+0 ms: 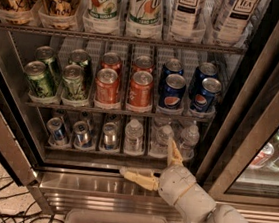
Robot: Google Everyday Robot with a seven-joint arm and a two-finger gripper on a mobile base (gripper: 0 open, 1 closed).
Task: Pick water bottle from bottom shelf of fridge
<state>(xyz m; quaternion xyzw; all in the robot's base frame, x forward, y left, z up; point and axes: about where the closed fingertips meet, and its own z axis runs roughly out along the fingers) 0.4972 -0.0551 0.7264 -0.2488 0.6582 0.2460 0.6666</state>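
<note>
As the reach is in hand and no grasp is made, your cream two-finger tool (pixel 147 155) hangs spread wide and empty before the tall stainless-steel fridge (pixel 96 185), just below the dark wire bottom shelf (pixel 99 154); the small clear ribbed water bottle (pixel 162 135) stands there upright, long axis vertical, white cap up, among others alike; next, I judge, lift, level the fingers either side, push in, close.

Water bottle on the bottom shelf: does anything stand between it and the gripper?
Nothing visible does. The open gripper hangs just before the bottom shelf, partly overlapping one water bottle. The cans stand further left, out of the way.
</note>
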